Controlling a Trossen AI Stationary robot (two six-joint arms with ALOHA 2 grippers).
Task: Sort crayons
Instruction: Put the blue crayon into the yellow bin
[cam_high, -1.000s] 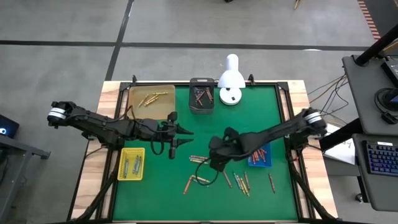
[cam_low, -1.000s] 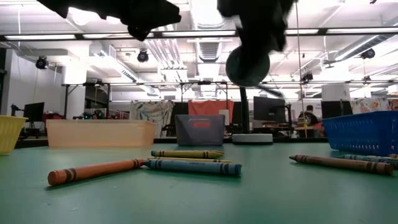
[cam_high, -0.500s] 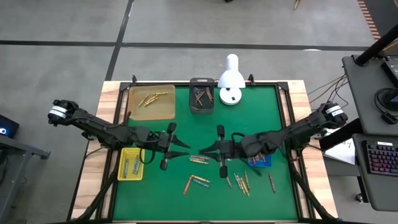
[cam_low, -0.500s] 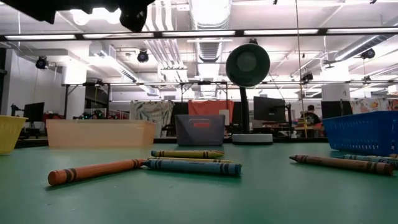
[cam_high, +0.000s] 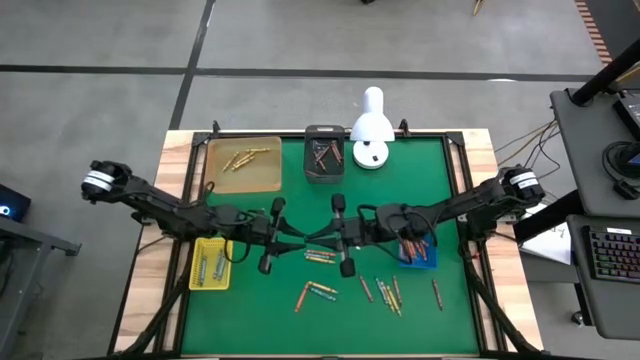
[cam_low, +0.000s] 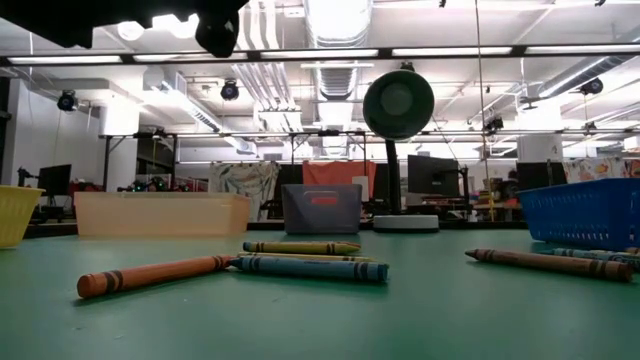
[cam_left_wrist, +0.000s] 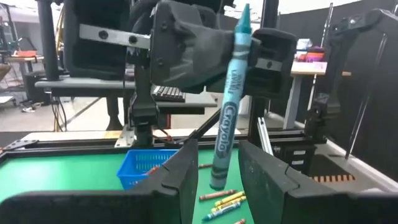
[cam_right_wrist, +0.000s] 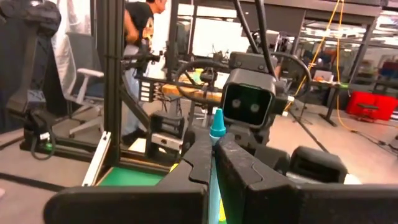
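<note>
My right gripper (cam_high: 319, 238) is above the middle of the green mat, level, and shut on a teal crayon (cam_left_wrist: 225, 118). The crayon's tip shows above the fingers in the right wrist view (cam_right_wrist: 217, 130). My left gripper (cam_high: 302, 240) faces it from the table's left, level and open. Its two fingers (cam_left_wrist: 186, 171) stand on either side of the crayon's lower end (cam_left_wrist: 216, 179), with a gap on each side. Several loose crayons (cam_high: 320, 257) lie on the mat below. My right gripper pinches the teal crayon's upper part (cam_left_wrist: 238, 46), just below its pointed tip, between its two fingers. The fingers come level from the table's right and lie across the crayon. The crayon hangs nearly upright, tip up, slightly tilted and clear of the mat.
A tan tray (cam_high: 243, 163), a grey bin (cam_high: 324, 155) and a white lamp (cam_high: 372, 130) stand along the far edge. A yellow basket (cam_high: 212, 262) is near left and a blue basket (cam_high: 418, 252) is right. More crayons (cam_high: 385, 290) lie near the front, and others show in the low view (cam_low: 155, 273).
My right gripper has tipped from pointing down over the mat to level. It has gone toward the table's left with the crayon, up to my left gripper. My left gripper has swung a little toward the near edge and now faces it.
</note>
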